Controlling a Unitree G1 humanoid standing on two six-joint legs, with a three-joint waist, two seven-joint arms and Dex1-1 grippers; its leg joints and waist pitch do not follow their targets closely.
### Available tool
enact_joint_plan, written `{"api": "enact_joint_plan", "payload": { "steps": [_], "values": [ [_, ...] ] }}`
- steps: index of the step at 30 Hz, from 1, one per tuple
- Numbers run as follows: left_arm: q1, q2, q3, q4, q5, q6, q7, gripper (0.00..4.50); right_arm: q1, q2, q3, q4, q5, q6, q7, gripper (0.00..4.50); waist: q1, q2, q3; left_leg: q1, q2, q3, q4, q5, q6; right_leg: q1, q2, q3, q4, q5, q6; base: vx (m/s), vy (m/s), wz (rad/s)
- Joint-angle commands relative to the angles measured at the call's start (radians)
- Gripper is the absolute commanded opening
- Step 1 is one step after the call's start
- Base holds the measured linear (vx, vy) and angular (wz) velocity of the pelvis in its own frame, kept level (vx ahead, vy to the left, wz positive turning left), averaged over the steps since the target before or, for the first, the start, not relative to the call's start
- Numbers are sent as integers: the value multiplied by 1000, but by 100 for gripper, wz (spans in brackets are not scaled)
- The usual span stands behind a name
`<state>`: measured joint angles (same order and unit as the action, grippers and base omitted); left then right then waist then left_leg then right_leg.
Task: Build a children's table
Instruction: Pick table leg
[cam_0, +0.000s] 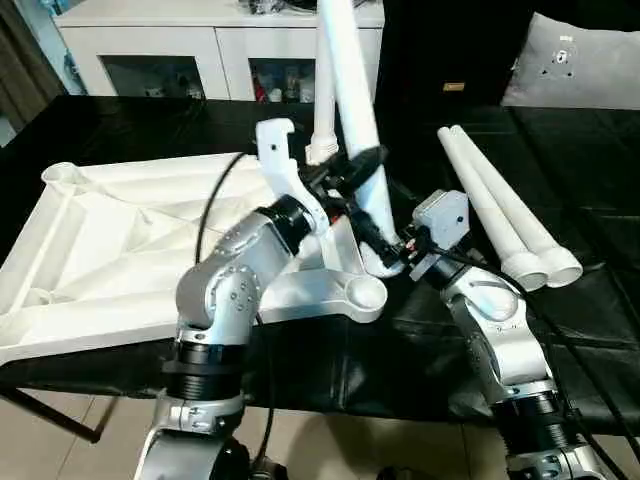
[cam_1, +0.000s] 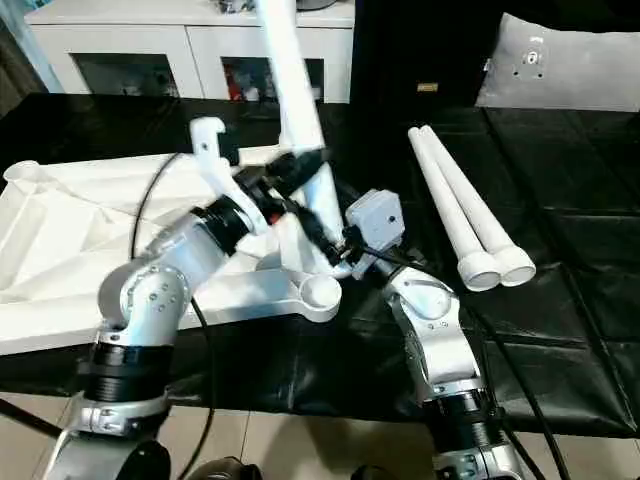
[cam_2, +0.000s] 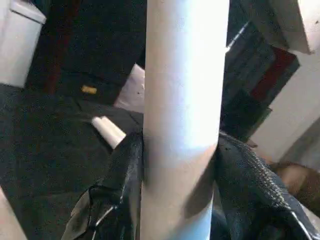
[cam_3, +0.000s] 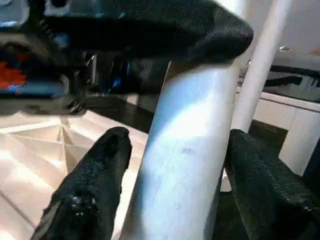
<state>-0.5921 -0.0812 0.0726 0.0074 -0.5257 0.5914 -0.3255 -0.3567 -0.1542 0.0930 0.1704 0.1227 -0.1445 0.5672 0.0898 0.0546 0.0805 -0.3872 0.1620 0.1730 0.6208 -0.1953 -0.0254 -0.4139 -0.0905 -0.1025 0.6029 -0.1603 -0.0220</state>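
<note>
Table leg (cam_0: 352, 120) stands tilted, grasped by left gripper (cam_0: 362, 166); right gripper (cam_0: 392, 243) straddles it unclenched.

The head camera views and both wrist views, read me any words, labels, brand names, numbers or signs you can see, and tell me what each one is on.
No text can be read.
Small yellow tag on the dark panel behind the table: too small to read.
Dark marks on the grey cushion: too blurred to tell if they are letters.
Items behind the cabinet's glass doors: any labels are too small to read.
Table top and legs: no markings visible.
</note>
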Motion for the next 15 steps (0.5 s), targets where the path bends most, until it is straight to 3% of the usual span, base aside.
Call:
{"api": "enact_joint_plan", "payload": {
  "steps": [1, 7, 11, 14, 15],
  "values": [
    [-23, 5, 5, 2, 14, -23, 14, 208, 0, -5, 18, -4, 15, 26, 25, 345, 1, -18, -90, 5, 58, -23, -65, -96, 115, 67, -63, 53, -69, -223, -180, 0, 0, 0],
    [-36, 22, 28, 40, 28, -43, 28, 208, 5, -19, -29, -50, 84, 94, 34, 390, 2, -15, -92, 6, 58, -25, -65, -102, 112, 68, -63, 53, -69, -225, -178, 0, 0, 0],
    [-45, 54, 40, 59, 33, -50, 19, 208, 12, -36, -105, -112, 241, 204, 74, 422, 4, -15, -93, 9, 59, -26, -65, -95, 123, 69, -63, 53, -67, -209, -182, 0, 0, 0],
    [-47, 88, 42, 71, 41, -47, 1, 208, 31, -83, -170, -198, 438, 406, 120, 440, 7, -16, -92, 10, 58, -26, -64, -84, 137, 69, -61, 53, -68, -206, -185, 0, 0, 0],
    [-47, 94, 41, 72, 42, -46, -3, 199, 35, -94, -177, -210, 462, 430, 132, 447, 10, -16, -93, 8, 58, -25, -62, -76, 137, 69, -61, 52, -68, -207, -180, 0, 0, 0]
  ]
}}
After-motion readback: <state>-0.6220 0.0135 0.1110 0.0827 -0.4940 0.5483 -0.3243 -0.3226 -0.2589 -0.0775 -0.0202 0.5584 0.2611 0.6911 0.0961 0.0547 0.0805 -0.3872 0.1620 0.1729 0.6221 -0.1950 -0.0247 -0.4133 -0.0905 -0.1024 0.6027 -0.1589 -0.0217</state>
